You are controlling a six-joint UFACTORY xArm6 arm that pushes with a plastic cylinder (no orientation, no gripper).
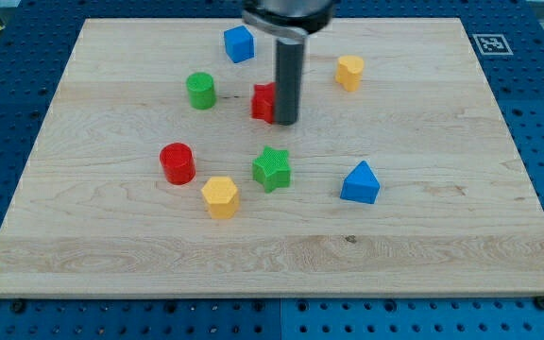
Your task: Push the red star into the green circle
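Nearest the view's bottom, a yellow block (220, 196) is seen beside a red cylinder (177, 162), a green star (272, 168) and a blue triangular block (360, 182), none of them involved. Higher up, my tip (286, 122) is pressed against the right side of the red star (264, 101), which is partly hidden by the rod; no jaws exist to be open or closed. The green circle (200, 91) lies just left with a gap remaining, so contact is judged not yet made, while a blue cube (239, 43) and a yellow block at the top (349, 72) are left alone.

Two red blocks (177, 162) (263, 102), two green (200, 91) (271, 168), two yellow (220, 196) (349, 72), two blue (239, 43) (360, 182) (eight altogether), one wooden board (442, 236).
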